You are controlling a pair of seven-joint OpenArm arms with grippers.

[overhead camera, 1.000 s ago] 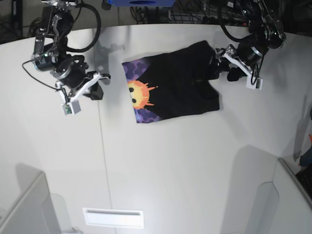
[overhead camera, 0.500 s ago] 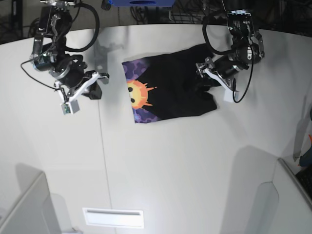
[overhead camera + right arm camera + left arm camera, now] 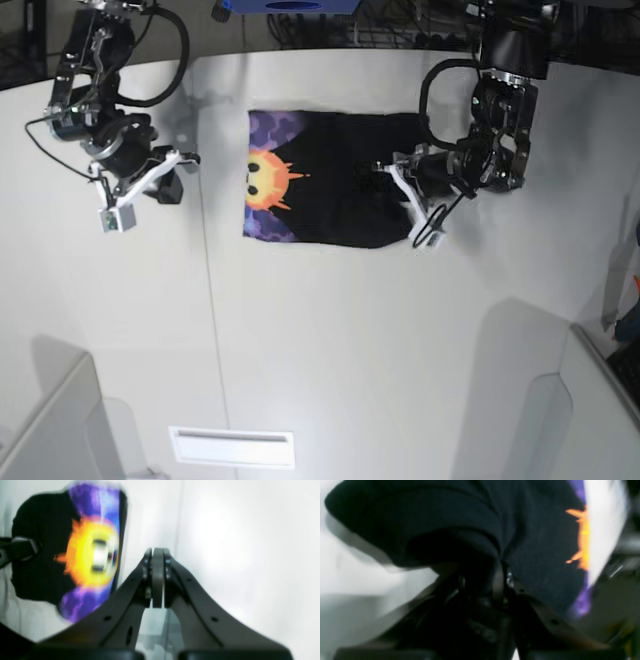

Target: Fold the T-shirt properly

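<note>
The T-shirt (image 3: 330, 195) lies on the white table (image 3: 330, 350), toward the far edge and roughly midway between my two arms. From the base view it reads as a compact, nearly rectangular black shape, wider than it is deep. Most of it is plain black cloth. Along its edge nearest my right arm runs a strip of purple print, and on that strip sits the orange-yellow sun face (image 3: 266, 179) with spiky rays pointing into the black. The lower edge looks fairly straight; the end near my left arm is darker and bunched, where a layer of cloth rises off the table.

My left gripper (image 3: 482, 580) is at that bunched end. In the left wrist view a thick roll of black cloth sits right between my fingers, with folds running up and away from them, so I am clenched on the T-shirt there. Beyond the fold I can see a sliver of the orange rays and purple at the far edge, blurred.

My right gripper (image 3: 154, 577) hangs over bare table, well apart from the shirt, with its fingers pressed flat together and nothing between them. From its wrist camera the sun face shows as a bright yellow disc with orange flames on purple and blue ground, the black cloth beside it; details of the face are smeared.
</note>
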